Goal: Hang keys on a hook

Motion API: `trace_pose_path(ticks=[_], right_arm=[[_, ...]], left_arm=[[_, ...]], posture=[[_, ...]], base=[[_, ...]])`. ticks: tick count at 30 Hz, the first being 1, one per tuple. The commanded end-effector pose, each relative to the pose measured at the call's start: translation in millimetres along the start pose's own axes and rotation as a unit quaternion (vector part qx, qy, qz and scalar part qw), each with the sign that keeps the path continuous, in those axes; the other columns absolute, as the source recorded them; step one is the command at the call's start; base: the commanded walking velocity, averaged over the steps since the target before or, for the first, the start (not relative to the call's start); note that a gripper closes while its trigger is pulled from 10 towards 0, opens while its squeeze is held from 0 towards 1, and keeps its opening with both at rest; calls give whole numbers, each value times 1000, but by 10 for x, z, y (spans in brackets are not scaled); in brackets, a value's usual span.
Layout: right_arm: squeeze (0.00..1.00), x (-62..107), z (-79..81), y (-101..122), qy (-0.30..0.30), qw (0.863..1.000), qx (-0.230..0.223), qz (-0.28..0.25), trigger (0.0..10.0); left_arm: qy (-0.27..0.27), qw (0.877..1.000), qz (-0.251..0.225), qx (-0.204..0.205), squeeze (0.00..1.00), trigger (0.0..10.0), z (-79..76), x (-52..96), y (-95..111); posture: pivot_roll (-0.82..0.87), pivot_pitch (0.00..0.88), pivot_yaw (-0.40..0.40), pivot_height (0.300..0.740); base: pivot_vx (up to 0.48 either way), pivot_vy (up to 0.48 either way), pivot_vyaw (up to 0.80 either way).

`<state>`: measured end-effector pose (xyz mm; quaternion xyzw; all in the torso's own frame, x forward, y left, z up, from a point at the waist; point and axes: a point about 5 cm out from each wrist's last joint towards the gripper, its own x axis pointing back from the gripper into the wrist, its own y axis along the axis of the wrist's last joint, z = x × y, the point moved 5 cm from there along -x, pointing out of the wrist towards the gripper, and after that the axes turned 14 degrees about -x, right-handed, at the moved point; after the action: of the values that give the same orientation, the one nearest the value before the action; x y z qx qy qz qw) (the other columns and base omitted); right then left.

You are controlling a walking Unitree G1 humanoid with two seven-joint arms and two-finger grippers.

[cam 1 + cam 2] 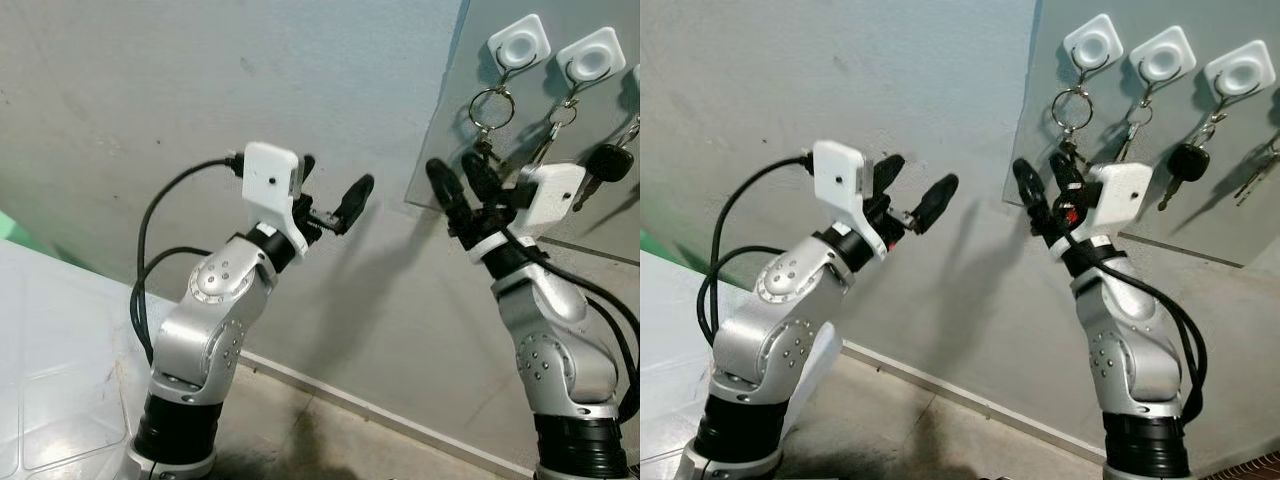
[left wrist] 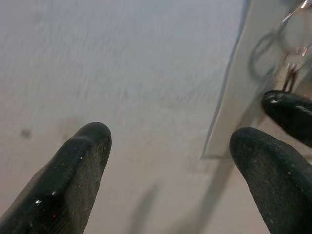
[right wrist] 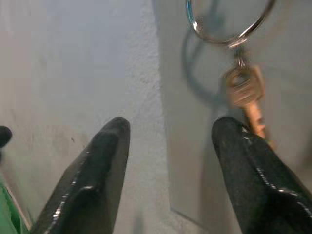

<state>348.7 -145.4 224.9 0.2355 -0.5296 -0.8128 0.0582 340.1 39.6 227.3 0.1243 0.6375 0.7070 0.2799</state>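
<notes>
Grey panel (image 1: 1200,190) on wall w/ white hooks along its top. Brass key (image 3: 246,95) on a big ring (image 1: 1071,105) hangs from leftmost hook (image 1: 1099,44), flat vs panel. Right gripper (image 1: 1040,185) just below that ring at panel's lower-left corner, fingers spread, holding nothing. Black-headed key (image 1: 1187,162) on third hook (image 1: 1166,55). Left gripper (image 1: 912,190) raised well left of panel, fingers apart, empty.

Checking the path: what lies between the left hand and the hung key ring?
Bare wall, then the right hand beside the key ring, per the right eye view.
</notes>
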Motion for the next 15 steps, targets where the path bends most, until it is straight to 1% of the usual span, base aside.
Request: trace_pose_path(ticks=[1,2,3,4,6,7,8,9,10,11,12,13,15], right_arm=[[0,89,-39,-248,-2,999,-2,34,10000],[0,114,-53,-307,-5,999,-3,41,10000],[0,164,-72,-417,-7,998,-11,54,10000],[0,199,-81,-489,-7,998,-17,63,10000],[0,292,-154,-691,-24,996,-15,87,10000],[0,370,-213,-852,-36,993,-16,107,10000],[0,412,-233,-924,-39,992,-20,115,10000],[0,412,-233,-924,-39,992,-20,115,10000],[0,519,-313,-1117,-58,988,-21,142,10000],[0,604,-371,-1251,-72,984,-21,160,10000],[0,664,-407,-1339,-81,982,-21,172,10000],[0,758,-464,-1463,-95,977,-20,189,10000],[0,837,-508,-1556,-106,973,-20,202,10000]], left_arm=[[20,999,31,2,0,10000,39,41,-229],[26,999,40,4,0,10000,51,57,-296],[35,998,51,-1,0,10000,73,91,-414],[41,997,59,-5,0,10000,85,116,-490],[60,994,95,-15,0,10000,129,206,-766],[71,989,125,-11,0,10000,149,288,-990],[75,988,137,-8,0,10000,154,330,-1088],[75,988,137,-8,0,10000,154,330,-1088],[93,982,163,-8,0,10000,180,444,-1314],[93,978,187,-23,0,10000,170,519,-1474],[92,974,203,-33,0,10000,159,573,-1579],[92,971,222,-14,0,10000,130,646,-1728],[98,968,232,17,0,10000,112,704,-1836]], posture=[[26,46,-22,702],[26,46,-22,702],[28,38,-23,702],[28,38,-23,702],[31,36,-23,702],[31,30,-23,702],[31,30,-23,702],[31,30,-23,702],[28,24,-21,702],[26,21,-19,702],[26,21,-19,702],[29,20,-19,702],[29,20,-19,702]], base=[[0,0,0],[0,0,0],[0,0,0],[0,0,0],[0,0,0],[0,0,0],[0,0,0],[0,0,0],[0,0,0],[0,0,0],[0,0,0],[0,0,0],[0,0,0]])
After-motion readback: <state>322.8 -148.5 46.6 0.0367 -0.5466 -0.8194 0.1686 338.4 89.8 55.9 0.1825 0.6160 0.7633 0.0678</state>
